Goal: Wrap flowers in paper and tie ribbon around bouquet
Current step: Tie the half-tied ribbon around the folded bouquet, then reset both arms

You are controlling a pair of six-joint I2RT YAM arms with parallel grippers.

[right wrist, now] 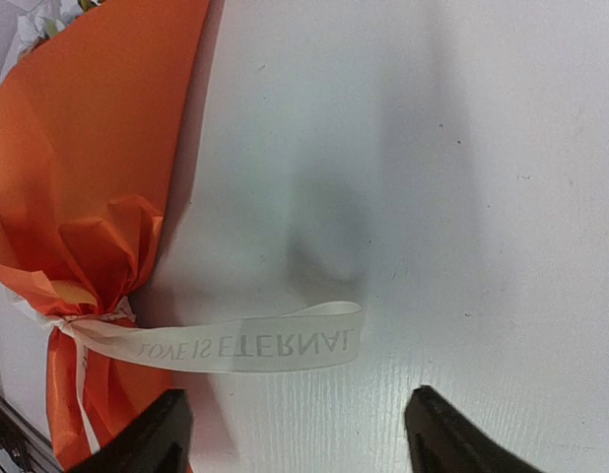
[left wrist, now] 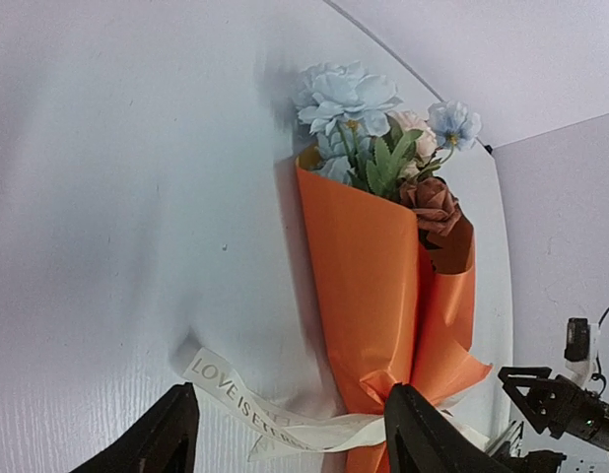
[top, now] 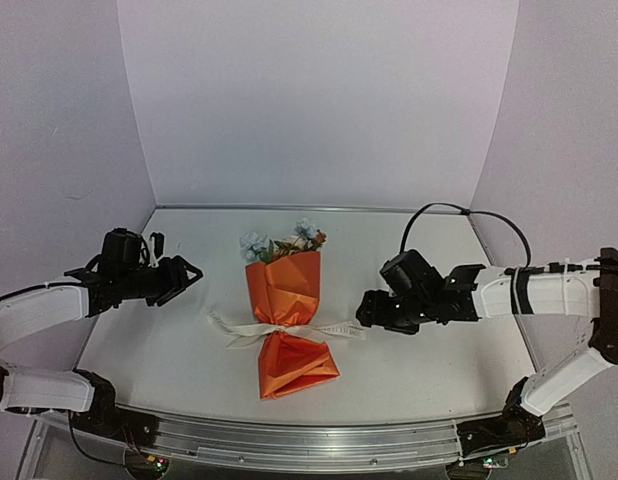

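The bouquet (top: 284, 300) lies flat at mid-table, an orange paper (left wrist: 369, 286) cone with a pinched waist. Pale blue, cream and red flowers (left wrist: 369, 118) show above its far rim. The cream ribbon (top: 289, 330) is tied round the waist, with one printed tail to each side on the table. My left gripper (top: 187, 272) hovers left of the bouquet, open, with the left ribbon tail (left wrist: 245, 399) lying loose ahead of its fingers. My right gripper (top: 367, 308) is just off the right tail's end (right wrist: 245, 345), open and holding nothing.
White booth walls (top: 319, 100) close in the table at the back and both sides. A metal rail (top: 309, 440) runs along the near edge between the arm bases. A black cable (top: 469, 215) loops above the right arm.
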